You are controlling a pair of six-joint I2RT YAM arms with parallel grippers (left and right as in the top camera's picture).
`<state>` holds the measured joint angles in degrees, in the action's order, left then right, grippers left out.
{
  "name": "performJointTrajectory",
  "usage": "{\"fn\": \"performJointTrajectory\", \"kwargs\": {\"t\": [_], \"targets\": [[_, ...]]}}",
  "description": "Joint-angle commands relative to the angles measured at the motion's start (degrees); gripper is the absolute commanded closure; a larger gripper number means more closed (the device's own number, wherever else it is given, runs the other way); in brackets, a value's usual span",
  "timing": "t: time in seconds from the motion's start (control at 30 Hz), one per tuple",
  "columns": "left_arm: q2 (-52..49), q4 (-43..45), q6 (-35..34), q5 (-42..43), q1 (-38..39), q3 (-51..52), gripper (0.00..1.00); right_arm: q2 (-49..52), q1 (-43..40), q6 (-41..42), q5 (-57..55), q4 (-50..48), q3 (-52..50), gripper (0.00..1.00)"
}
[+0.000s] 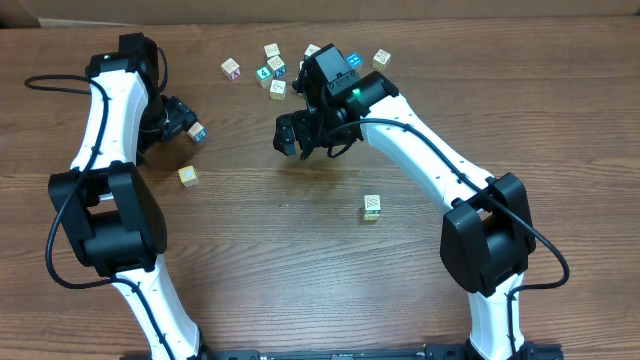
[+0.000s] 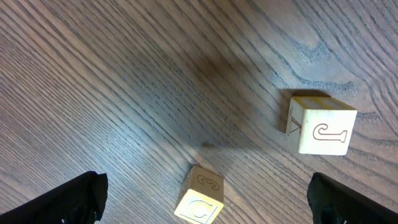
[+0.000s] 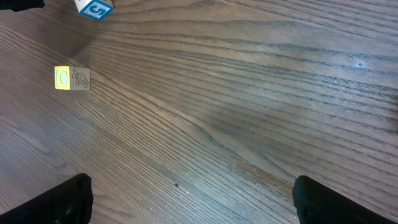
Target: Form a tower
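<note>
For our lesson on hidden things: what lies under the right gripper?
Under the right gripper, its wrist camera shows only bare table between open jaws. From overhead, the gripper's own body covers that patch.

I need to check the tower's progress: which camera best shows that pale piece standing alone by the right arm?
Overhead. Only there does the tower appear, whole and unblocked, cream top above a yellowish side. Neither wrist view shows it: the left frames a lettered cube, the right a yellow cube.
</note>
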<state>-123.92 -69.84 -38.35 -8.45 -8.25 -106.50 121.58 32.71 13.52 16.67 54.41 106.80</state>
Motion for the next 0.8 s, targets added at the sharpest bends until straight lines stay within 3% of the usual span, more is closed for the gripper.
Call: {"fn": "performJointTrajectory", "kwargs": {"t": [0.0,0.4,0.77], "targets": [[-0.4,0.0,1.1,-0.7,0.0,-0.9,0.01,0.2,-0.2,0.2,0.3,-0.3,0.0,0.0],[-0.4,0.0,1.1,-0.7,-0.8,-0.9,0.01,0.2,-0.2,0.2,0.3,-0.3,0.0,0.0],[-0.4,0.1,1.1,-0.7,-12.9,-0.9,0.0,0.2,-0.2,0.2,0.3,-0.3,0.0,0.0]]}}
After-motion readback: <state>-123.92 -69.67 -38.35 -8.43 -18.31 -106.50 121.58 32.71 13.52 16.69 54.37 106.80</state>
